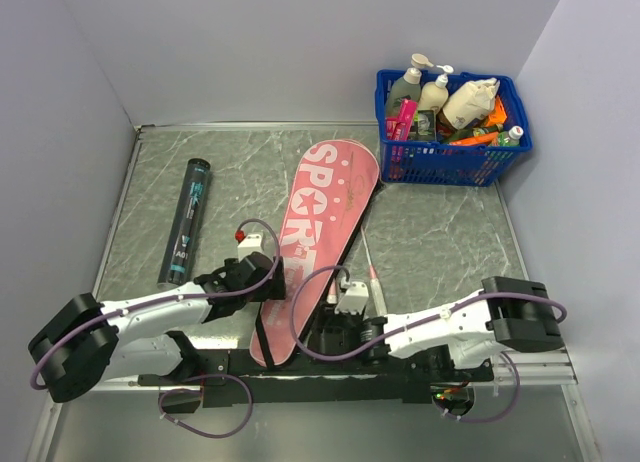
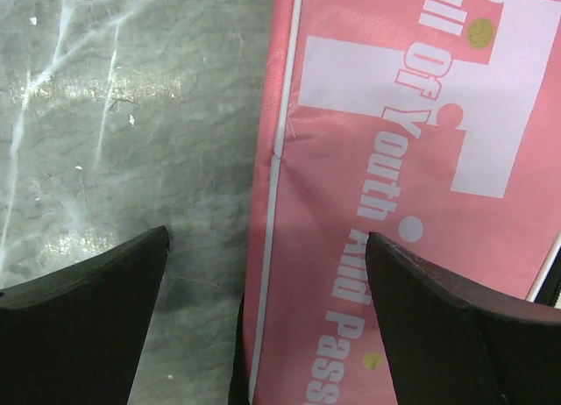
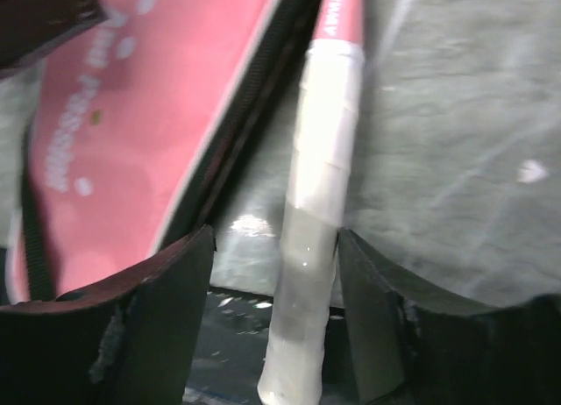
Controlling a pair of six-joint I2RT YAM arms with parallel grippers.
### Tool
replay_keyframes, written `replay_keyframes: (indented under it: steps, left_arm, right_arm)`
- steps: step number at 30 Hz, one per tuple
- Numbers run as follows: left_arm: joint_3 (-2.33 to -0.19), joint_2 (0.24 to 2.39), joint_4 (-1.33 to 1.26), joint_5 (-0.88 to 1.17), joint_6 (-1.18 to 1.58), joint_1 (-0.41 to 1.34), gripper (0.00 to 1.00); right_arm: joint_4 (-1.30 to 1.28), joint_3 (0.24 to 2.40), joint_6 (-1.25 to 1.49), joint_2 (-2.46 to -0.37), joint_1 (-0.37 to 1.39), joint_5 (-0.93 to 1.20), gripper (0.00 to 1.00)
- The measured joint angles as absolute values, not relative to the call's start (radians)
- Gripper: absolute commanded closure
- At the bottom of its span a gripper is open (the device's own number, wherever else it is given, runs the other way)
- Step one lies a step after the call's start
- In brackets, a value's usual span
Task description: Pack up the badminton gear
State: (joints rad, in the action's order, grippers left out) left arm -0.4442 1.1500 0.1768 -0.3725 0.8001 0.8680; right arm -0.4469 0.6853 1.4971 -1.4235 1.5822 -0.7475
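Racket cover (image 1: 320, 222) between black tube (image 1: 186, 222) and basket (image 1: 452, 165)

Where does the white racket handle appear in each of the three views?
Top external: the white racket handle lies just right of the pink cover, low centre.
Left wrist: not in it; the pink cover fills the right side.
Right wrist: centre, running top to bottom, inside the open right gripper.
Shared landmark: the pink cover.
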Motion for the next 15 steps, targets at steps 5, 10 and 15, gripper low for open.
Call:
replay_keyframes:
  steps: [5,10,15]
  left_arm:
    - [-0.444,1.152,0.161,-0.363,0.803,0.866,0.02]
    - [-0.437,1.152,0.158,-0.365,0.809,0.861,0.06]
    - [-0.418,1.121,0.157,-0.371,0.837,0.856,0.33]
  right_arm:
    - [-0.414,0.672,1.437,-1.329,1.546,-0.7,0.3]
    - [-0.467,0.594,1.461,-1.144,1.544,-0.675,0.37]
    - [-0.499,0.496,1.499,-1.04,1.542,-0.647,0.43]
